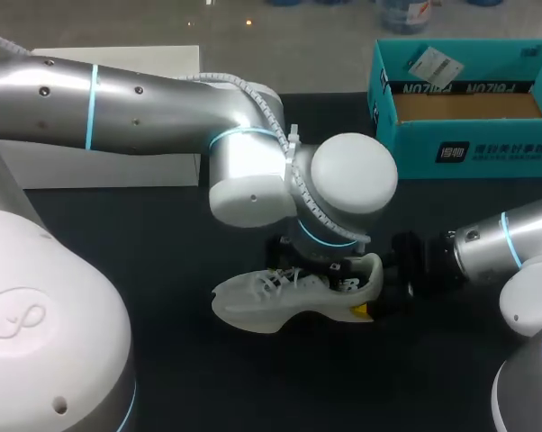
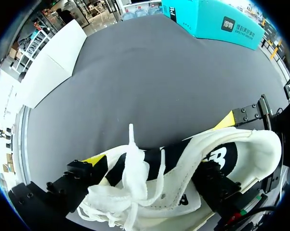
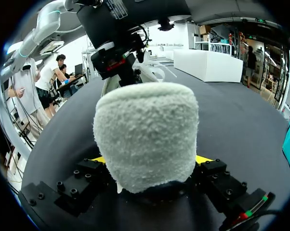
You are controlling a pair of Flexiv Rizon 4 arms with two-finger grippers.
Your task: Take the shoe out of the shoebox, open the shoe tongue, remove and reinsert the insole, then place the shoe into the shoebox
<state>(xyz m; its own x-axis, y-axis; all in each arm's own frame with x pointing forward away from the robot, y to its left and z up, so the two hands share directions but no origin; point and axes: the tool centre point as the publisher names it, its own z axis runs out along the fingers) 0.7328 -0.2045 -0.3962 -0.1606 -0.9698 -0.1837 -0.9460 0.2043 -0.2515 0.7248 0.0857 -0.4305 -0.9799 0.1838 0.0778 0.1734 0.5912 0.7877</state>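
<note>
A white sneaker (image 1: 271,301) stands upright on the black table, toe towards my left side and heel lifted. Its fuzzy heel collar (image 3: 145,134) sits between the yellow tips of my right gripper (image 3: 151,162), which is shut on it from both sides. My left gripper (image 1: 329,268) hangs over the shoe's opening, open wide. In the left wrist view the laces (image 2: 135,168) and dark inside of the shoe (image 2: 174,192) lie between its fingers; one yellow fingertip (image 2: 94,159) shows beside the shoe. A right fingertip (image 2: 227,120) shows past the collar.
The teal shoebox (image 1: 460,148) stands open at the back right, with a paper tag inside. A white box (image 1: 109,166) lies at the back left, partly behind my left arm. Bare black table lies in front of the shoe.
</note>
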